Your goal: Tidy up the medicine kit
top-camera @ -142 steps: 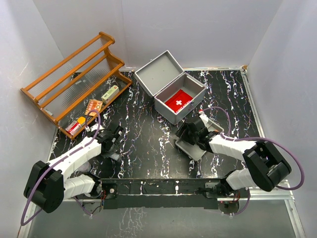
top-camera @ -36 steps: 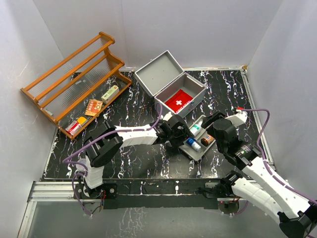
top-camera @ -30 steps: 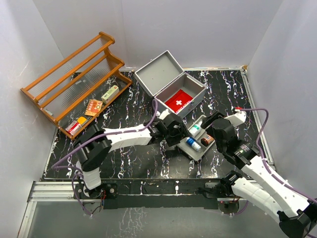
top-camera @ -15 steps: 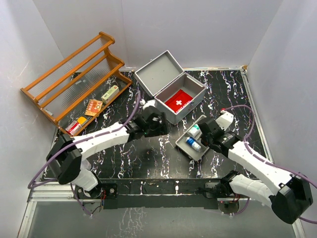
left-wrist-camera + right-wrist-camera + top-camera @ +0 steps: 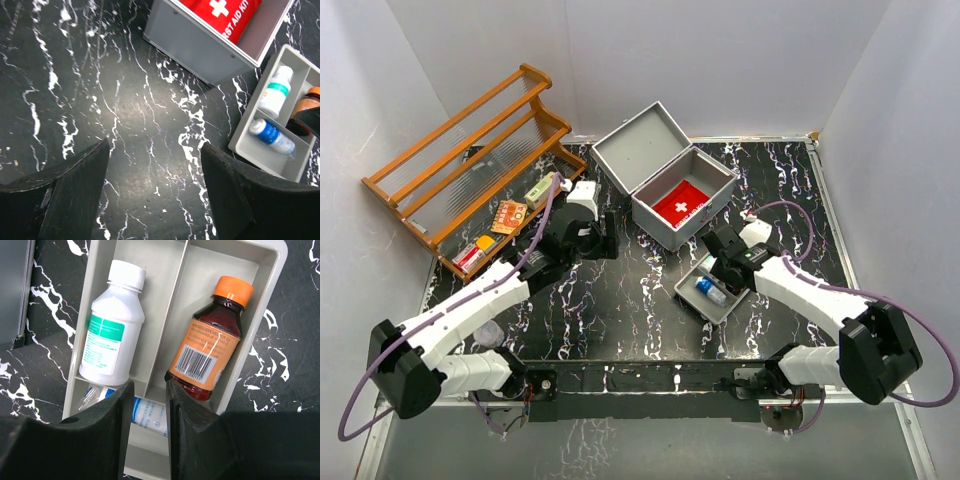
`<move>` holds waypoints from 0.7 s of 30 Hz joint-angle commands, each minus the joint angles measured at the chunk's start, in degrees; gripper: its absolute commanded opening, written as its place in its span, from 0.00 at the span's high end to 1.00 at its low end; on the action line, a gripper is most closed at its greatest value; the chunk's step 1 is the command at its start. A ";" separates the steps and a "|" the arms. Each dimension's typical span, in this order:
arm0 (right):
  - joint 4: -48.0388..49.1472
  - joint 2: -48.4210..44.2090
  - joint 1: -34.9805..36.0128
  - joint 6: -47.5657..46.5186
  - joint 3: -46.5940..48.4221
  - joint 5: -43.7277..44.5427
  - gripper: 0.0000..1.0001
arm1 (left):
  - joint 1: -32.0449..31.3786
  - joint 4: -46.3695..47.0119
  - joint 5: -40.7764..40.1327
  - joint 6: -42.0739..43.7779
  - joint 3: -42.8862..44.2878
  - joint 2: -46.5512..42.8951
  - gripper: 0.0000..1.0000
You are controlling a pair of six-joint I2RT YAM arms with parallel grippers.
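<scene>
— Right gripper hangs over the grey tray, its fingers a little apart, one on each side of the middle divider. Whether they pinch the divider, I cannot tell.
— And the left gripper?
— Spread wide, holding nothing, above the bare table, well apart from the tray.
— Where is the medicine kit?
— It stands open just beyond the tray, to the far left of the right gripper. The tray's long axis runs along the fingers, so I think the right arm is the nearer one to carry it there.
</scene>
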 commanded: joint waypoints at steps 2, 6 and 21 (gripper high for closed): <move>0.68 1.95 -0.99 1.42 3.21 2.22 0.70 | 0.24 1.55 -4.80 4.65 -2.34 -4.79 0.27; 1.51 3.30 -1.49 1.43 3.24 2.16 0.71 | 0.27 2.38 -5.34 5.44 -3.69 -6.37 0.27; 7.19 9.11 -1.75 1.61 2.23 1.15 0.72 | 0.31 4.23 -5.26 4.26 -6.39 -8.40 0.23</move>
